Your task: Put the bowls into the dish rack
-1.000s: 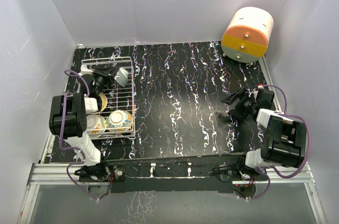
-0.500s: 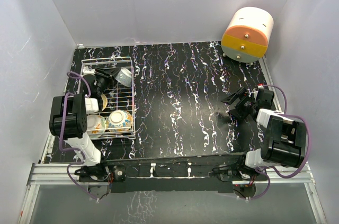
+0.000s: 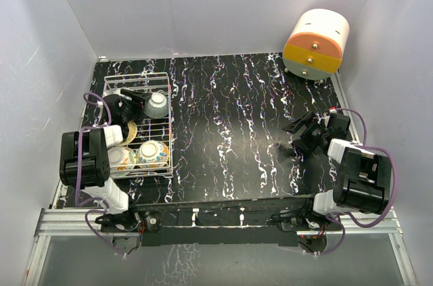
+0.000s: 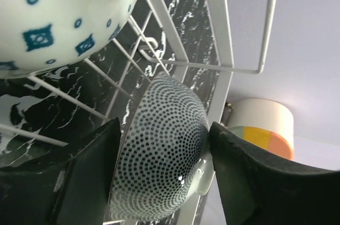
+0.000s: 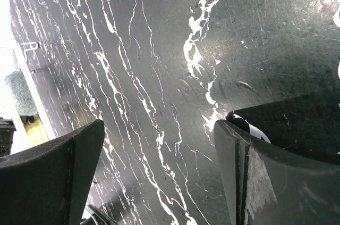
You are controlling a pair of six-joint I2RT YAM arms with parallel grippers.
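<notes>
One change shows from above: your left gripper (image 3: 140, 102) has drawn back a little inside the dish rack (image 3: 169, 138), leaving the grey dotted bowl (image 3: 157, 105) tipped in its far right corner. You see no bowl outside the rack, so loading looks finished.

Left wrist: the jaws stand spread either side of that bowl, apparently released.

Right wrist: your right gripper (image 5: 158, 126) gapes over the surface (image 5: 159, 44), holding nothing.
</notes>
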